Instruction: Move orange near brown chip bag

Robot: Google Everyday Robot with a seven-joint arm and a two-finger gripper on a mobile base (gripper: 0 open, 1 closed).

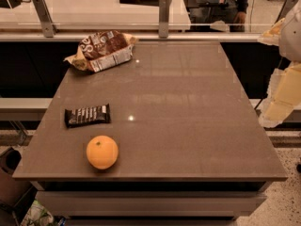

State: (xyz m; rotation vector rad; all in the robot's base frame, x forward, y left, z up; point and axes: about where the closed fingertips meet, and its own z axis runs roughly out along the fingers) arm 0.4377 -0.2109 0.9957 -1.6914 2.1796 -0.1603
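**Orange at the near edge, chip bag at the far corner**

Camera view: A smooth grey-brown stone counter (188,121) fills most of the frame, seen from above and in front. The round, bright orange fruit with a small dark stem dimple, the orange (102,152), sits on the counter's near left part, close to the front edge. Just behind it and slightly to the left lies a small flat dark rectangular candy bar wrapper (87,115) with pale lettering, near the orange but not touching it. The wrinkly brown foil chip bag with white lettering, a white nutrition label and tan edges, the brown chip bag (101,50), lies at the far left corner of the counter, tilted, with part of it reaching past the left edge. The orange and the brown chip bag are well apart, with the candy bar wrapper between them.

The robot's pale cream and white gripper (281,100) hangs at the right edge of the frame, beside the counter's right side and off its surface, far from all three objects. It holds nothing that can be seen; it is open. Behind the counter, two grey metal posts (164,15) stand at a pale ledge.
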